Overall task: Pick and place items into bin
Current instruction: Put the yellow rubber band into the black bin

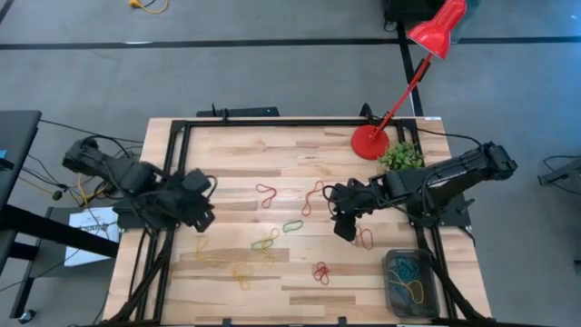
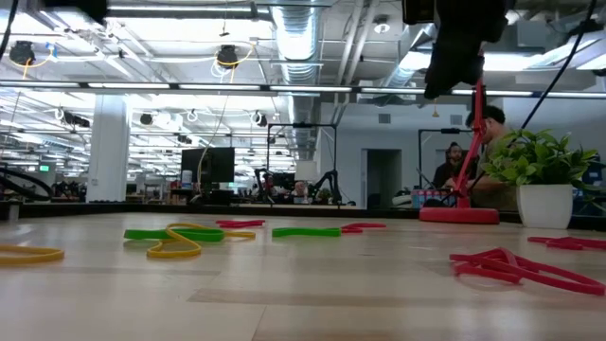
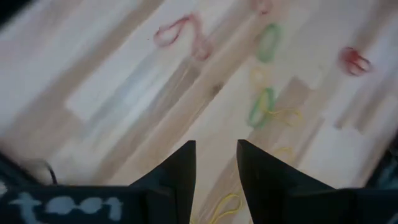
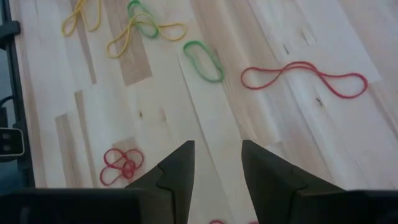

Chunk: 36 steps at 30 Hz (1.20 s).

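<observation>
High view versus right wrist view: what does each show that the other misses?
Only the high view shows the bin with bands inside, the red lamp, the plant and the left tool. Only the right wrist view shows the right tool open and empty. Both show the long red band and the green loop.

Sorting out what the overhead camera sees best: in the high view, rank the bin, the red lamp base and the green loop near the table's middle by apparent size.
1. Bin, clearly largest.
2. Red lamp base.
3. Green loop, smallest.
</observation>
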Motion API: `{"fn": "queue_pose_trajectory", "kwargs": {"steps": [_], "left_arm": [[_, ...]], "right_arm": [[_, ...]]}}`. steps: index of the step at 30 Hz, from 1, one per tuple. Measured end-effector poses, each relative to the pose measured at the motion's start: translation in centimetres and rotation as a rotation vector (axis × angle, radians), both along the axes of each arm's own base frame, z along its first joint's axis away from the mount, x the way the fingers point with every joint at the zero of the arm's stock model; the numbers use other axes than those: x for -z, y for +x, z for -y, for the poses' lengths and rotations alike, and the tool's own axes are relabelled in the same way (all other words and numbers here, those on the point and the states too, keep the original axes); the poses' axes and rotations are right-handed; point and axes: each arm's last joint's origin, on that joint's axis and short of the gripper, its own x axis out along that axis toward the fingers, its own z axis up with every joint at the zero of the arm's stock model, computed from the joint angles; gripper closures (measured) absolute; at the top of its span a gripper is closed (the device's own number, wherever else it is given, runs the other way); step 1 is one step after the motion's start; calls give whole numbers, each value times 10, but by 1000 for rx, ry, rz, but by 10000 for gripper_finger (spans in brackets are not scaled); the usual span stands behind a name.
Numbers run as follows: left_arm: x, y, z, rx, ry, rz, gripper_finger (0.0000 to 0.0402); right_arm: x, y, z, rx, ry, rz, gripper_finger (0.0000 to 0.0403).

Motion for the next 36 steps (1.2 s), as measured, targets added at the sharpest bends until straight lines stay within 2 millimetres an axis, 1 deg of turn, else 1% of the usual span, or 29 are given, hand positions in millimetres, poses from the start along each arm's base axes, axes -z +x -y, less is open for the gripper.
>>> {"fn": "queue_pose_trajectory", "kwargs": {"steps": [2, 4, 11, 14, 16, 19, 22, 28, 36], "left_arm": [[23, -8, -1, -68, -29, -18, 297], [47, -13, 1, -89, -57, -46, 297], [129, -18, 5, -25, -156, -175, 297], [157, -20, 6, 2, -217, -191, 297], [169, -23, 5, 0, -211, -203, 297], [180, -30, 0, -40, -184, -246, 297], [185, -31, 0, -48, -200, -249, 297], [189, -31, 6, 93, -197, -233, 297], [195, -40, 12, 166, -171, -264, 297]], "right_arm": [[0, 0, 1, 4, 0, 0, 277], [0, 1, 1, 5, 2, 8, 278], [-1, 2, 1, 43, 26, 21, 278], [-1, 2, 0, 66, 41, 20, 280], [-1, 2, 0, 81, 50, 19, 280], [-2, 3, 0, 101, 65, 25, 280], [-2, 3, 0, 110, 71, 25, 280], [-3, 4, 0, 111, 75, 46, 280], [-3, 5, 0, 125, 60, 61, 280]]}}
